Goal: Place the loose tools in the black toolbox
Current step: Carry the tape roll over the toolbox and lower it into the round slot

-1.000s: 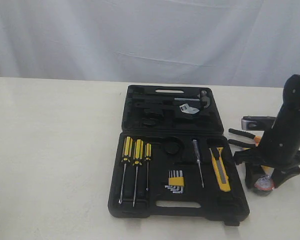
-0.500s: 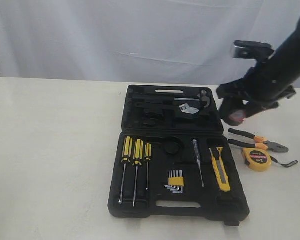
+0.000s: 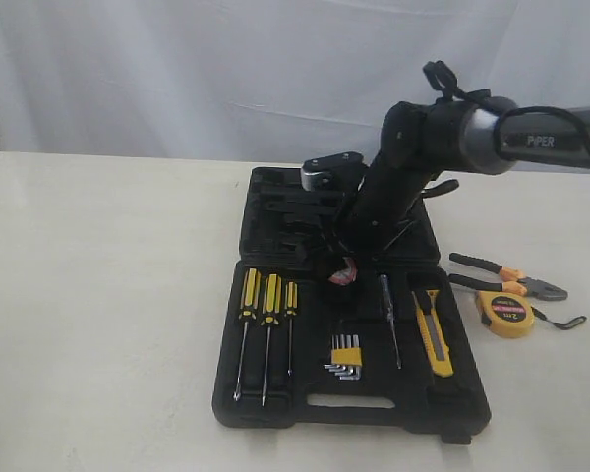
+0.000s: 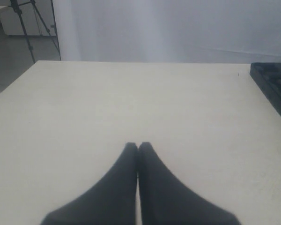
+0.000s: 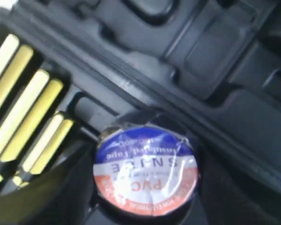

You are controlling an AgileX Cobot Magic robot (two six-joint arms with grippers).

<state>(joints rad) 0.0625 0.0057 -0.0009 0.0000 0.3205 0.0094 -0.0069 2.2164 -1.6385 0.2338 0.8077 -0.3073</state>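
The black toolbox [image 3: 275, 411] lies open on the table. My right gripper [image 3: 340, 271] is shut on the black tape roll [image 3: 343, 276], holding it just over the round recess in the near half. In the right wrist view the tape roll [image 5: 145, 171] shows its blue, white and red label between the dark fingers of the right gripper [image 5: 147, 190], above the toolbox [image 5: 215, 70]. The yellow-black utility knife [image 3: 433, 334] lies in the case. The pliers [image 3: 506, 280] and the yellow tape measure [image 3: 506, 313] lie on the table to its right. My left gripper [image 4: 138, 146] is shut and empty over bare table.
Three yellow-black screwdrivers [image 3: 265, 305], a hex key set [image 3: 345, 356] and a thin screwdriver [image 3: 388, 315] lie in the case. The far half holds a hammer and more tools behind my right arm. A corner of the toolbox [image 4: 274, 86] shows in the left wrist view.
My right arm lifted the tape roll from the table at the right, swung up and left, and now holds it low over the toolbox. The pliers and tape measure came into view.
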